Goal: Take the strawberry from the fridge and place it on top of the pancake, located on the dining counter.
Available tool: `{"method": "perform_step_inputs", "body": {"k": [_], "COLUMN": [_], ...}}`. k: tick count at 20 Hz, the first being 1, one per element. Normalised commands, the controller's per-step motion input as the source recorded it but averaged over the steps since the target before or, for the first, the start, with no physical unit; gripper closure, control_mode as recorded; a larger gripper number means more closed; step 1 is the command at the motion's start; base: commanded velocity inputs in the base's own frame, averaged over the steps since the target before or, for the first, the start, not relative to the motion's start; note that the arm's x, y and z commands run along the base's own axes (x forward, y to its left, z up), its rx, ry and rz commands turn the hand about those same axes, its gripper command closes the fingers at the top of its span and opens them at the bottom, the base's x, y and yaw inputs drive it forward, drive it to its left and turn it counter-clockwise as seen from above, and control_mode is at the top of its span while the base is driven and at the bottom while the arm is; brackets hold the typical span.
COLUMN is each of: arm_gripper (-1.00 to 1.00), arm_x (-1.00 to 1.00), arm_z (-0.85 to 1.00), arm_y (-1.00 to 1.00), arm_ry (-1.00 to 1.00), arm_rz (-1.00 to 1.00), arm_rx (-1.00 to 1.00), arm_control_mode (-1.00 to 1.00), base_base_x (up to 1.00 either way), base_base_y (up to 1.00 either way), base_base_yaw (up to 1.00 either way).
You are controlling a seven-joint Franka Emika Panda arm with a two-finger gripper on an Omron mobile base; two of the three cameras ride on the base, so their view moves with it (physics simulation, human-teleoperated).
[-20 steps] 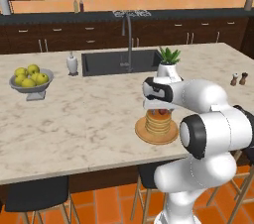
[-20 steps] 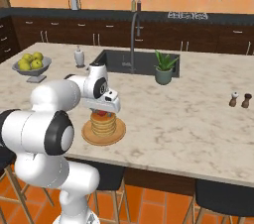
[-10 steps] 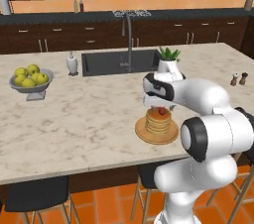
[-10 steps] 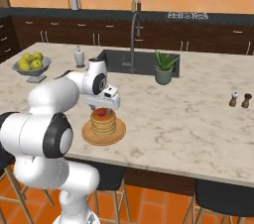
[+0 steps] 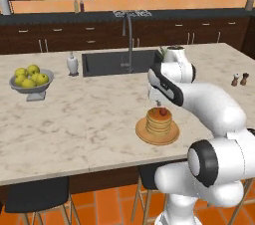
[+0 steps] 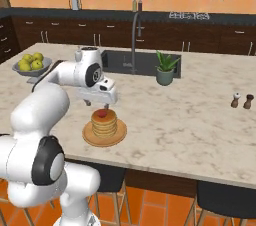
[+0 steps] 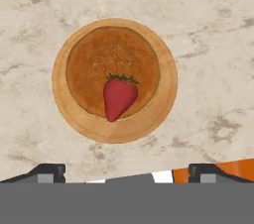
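The strawberry lies free on top of the pancake, a golden-brown stack on a round wooden plate on the dining counter. In the base views the strawberry shows as a small red spot on the pancake. My gripper hangs open a little above it, pointing down, its fingertips wide apart with nothing between them. From the sides the gripper sits just over the stack, not touching it. The fridge is out of view.
A bowl of yellow-green fruits stands at the counter's left. The dark sink with its tall tap lies behind the plate, a soap bottle beside it. A potted plant and two shakers stand to the right.
The jaws have spread a little wider and the hand has lifted slightly off the stack. The strawberry stays on the pancake.
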Motion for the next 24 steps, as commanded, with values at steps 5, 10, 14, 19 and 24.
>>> {"method": "perform_step_inputs", "body": {"k": [5, 10, 14, 19, 24], "arm_gripper": [-1.0, -1.0, -1.0, -1.0, -1.0], "arm_x": [-1.0, -1.0, -1.0, -0.54, 0.04], "arm_z": [0.07, 0.13, 0.05, -0.34, -0.24], "arm_y": [0.32, 1.0, 1.0, 0.49, 0.0], "arm_ry": [-0.02, 0.0, 0.0, 0.05, 0.1], "arm_rz": [0.0, 0.07, 0.06, 0.11, 0.0], "arm_rx": [-0.03, -0.17, -0.15, -0.04, 0.0], "arm_control_mode": [-1.0, -1.0, -1.0, -1.0, -1.0], "base_base_x": [0.0, 0.0, 0.0, 0.0, 0.0], "base_base_y": [0.0, 0.0, 0.0, 0.0, 0.0], "base_base_yaw": [0.0, 0.0, 0.0, 0.0, 0.0]}}
